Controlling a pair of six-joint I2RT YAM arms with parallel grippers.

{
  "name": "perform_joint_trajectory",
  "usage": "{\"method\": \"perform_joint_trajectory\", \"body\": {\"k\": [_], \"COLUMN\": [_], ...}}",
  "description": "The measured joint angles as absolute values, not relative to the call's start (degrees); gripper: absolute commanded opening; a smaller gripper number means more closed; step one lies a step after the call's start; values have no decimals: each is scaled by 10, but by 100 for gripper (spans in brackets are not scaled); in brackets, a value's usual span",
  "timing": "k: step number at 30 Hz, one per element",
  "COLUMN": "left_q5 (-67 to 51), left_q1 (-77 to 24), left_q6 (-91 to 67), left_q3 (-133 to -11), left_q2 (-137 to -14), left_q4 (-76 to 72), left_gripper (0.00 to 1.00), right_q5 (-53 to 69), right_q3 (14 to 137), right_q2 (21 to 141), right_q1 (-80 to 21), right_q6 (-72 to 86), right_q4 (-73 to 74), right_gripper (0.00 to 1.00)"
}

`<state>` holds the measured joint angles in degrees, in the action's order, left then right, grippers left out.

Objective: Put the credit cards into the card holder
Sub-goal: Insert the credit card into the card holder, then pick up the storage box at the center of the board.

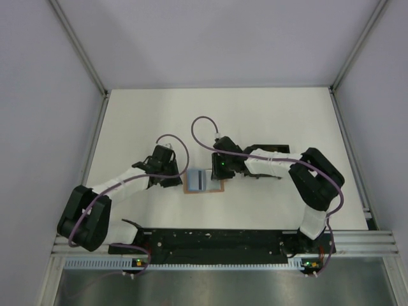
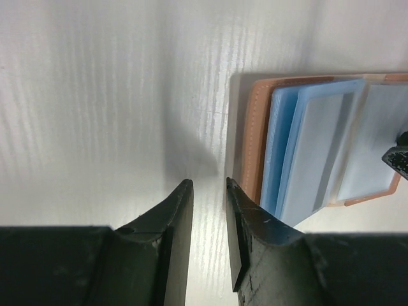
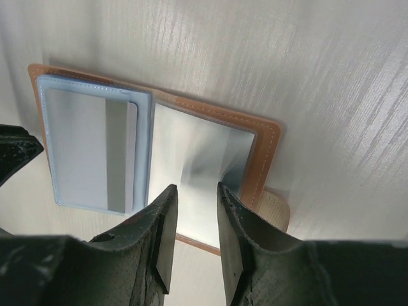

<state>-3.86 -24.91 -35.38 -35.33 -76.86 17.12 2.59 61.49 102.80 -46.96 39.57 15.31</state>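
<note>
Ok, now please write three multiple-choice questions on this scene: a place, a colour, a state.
1. Where does the card holder lie?
A) at the far edge
B) beside the left pincer, under the right pincer
C) behind both arms
2. What colour is its stitched border?
A) green
B) black
C) tan-brown
3. How is the holder?
A) lying open
B) folded shut
C) standing upright
Answers: 1 B, each wrist view shows it at that pincer's tips; 2 C, the rim looks tan; 3 A, both inner pockets face up.
</note>
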Motion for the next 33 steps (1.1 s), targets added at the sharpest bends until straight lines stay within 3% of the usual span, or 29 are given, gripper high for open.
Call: {"method": "perform_joint_trajectory", "body": {"k": [7,14,22,23,33], "left_q5": [5,-1,-63,-69,-118], "left_q1": [-249,-249,-252,-253,-293], "left_q6": [-352,-347,-345,-345,-344], "left_q3": [-383,-437,-439,-439,-500], "left_q2": [-713,-689,-704,-708,-769], "left_q4": [215,210,190,187,158], "left_gripper": [42,43,44,48,56], "right_q5": [23,29,37,38,36], "right_q3": [630,651,651,651,629], "right_q2": [1022,988,959,956,836], "right_q1": [-467,-459,-440,-439,-351], "right_q6": [379,370,370,370,365], "right_q4": [175,179,179,179,187], "right_gripper": [40,41,41,42,46]}}
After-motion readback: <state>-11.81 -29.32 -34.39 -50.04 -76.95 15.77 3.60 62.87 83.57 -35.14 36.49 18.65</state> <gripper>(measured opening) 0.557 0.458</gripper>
